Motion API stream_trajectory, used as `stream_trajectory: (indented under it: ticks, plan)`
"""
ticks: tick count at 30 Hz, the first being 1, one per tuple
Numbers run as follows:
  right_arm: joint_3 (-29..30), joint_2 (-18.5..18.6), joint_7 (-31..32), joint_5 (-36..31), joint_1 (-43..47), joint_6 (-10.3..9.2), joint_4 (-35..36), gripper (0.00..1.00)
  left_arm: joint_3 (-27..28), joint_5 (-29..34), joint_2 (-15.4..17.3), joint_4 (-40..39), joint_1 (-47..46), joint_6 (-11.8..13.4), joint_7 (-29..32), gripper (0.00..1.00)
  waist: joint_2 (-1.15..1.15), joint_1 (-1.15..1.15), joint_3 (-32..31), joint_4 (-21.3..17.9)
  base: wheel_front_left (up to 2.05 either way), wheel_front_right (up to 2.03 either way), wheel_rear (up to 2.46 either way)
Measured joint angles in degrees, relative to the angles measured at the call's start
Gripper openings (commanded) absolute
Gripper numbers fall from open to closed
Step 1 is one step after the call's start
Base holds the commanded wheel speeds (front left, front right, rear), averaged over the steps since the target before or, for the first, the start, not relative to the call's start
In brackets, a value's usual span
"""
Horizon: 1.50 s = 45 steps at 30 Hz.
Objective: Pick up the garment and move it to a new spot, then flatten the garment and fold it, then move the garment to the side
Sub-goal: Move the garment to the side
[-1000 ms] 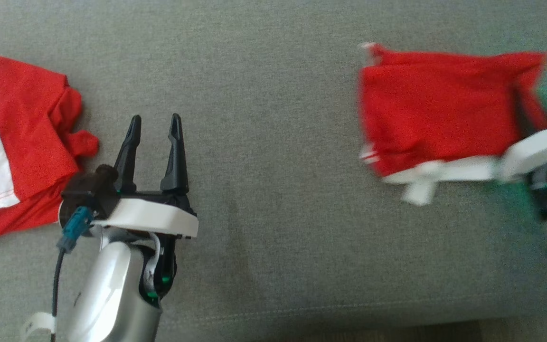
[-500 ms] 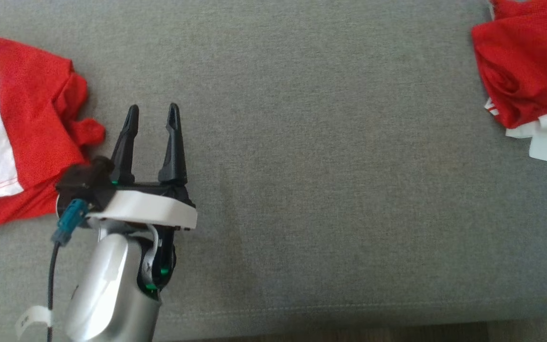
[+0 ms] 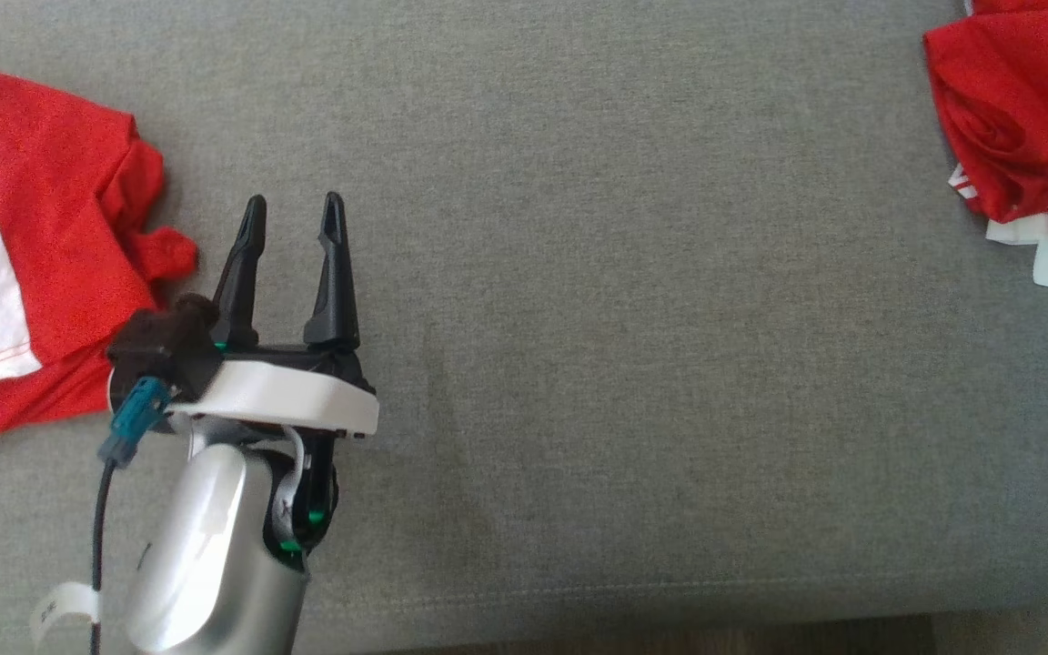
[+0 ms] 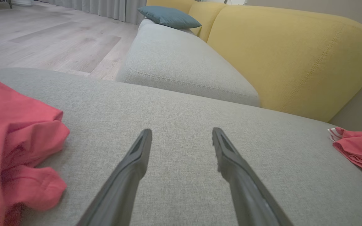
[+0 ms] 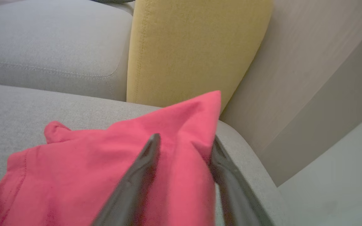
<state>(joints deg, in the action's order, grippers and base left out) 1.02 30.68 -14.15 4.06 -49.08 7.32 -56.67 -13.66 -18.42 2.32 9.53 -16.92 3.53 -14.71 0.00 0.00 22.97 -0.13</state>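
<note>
Garment (image 5: 105,163) btwn spread R pincer (image 5: 185,141)

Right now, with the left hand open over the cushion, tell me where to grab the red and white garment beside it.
Grip the small red lobe jutting from the red and white garment toward the left hand. Come from the bare grey cushion side, keeping low: it likely bunches thick and stands clear of the flat layers.

Red garment (image 3: 1024,109) with white trim, grey seat (image 3: 624,273), yellow backrest (image 4: 287,53)
</note>
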Motion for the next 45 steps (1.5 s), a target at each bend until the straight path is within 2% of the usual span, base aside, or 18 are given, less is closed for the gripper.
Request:
stream_trajectory:
  ticks: [5,11,27,33,35,45]
  plan:
    - [1.21,-2.18,-0.05,1.62,0.03,0.0,1.41,1.0,0.05,0.0,0.0,0.38,0.01,-0.02,0.0,1.0,0.0,0.0,-1.05,-0.42,0.0,0.0,0.0]
    - [0.83,-7.55,-0.16,3.13,1.98,0.0,10.35,1.0,0.62,-0.03,-0.01,0.9,0.43,-0.12,0.0,1.0,0.0,0.0,-3.93,-0.76,0.0,0.0,0.0]
    - [-2.49,-25.52,-0.49,5.46,24.44,0.0,30.81,1.0,5.21,-1.33,0.05,-0.47,7.96,-0.53,0.0,1.0,0.0,0.0,-14.58,-2.63,0.0,0.0,0.0]
    - [-2.12,-27.14,-0.49,5.61,33.28,0.0,37.64,1.0,4.87,-1.68,0.04,-1.48,10.9,-1.08,0.0,1.0,0.0,0.0,-17.5,-3.29,0.0,0.0,0.0]
    - [-2.08,-27.18,-0.49,7.45,35.46,0.0,39.4,1.0,4.55,-1.92,0.04,-1.83,12.02,-1.09,0.0,1.0,0.0,0.0,-18.44,-3.44,0.0,0.0,0.0]
    - [-2.74,-27.7,-0.49,8.87,42.24,0.0,42.83,1.0,3.34,-1.92,0.1,-4.23,16.19,-1.02,0.0,1.0,0.0,-0.01,-21.48,-4.09,0.0,0.0,0.0]
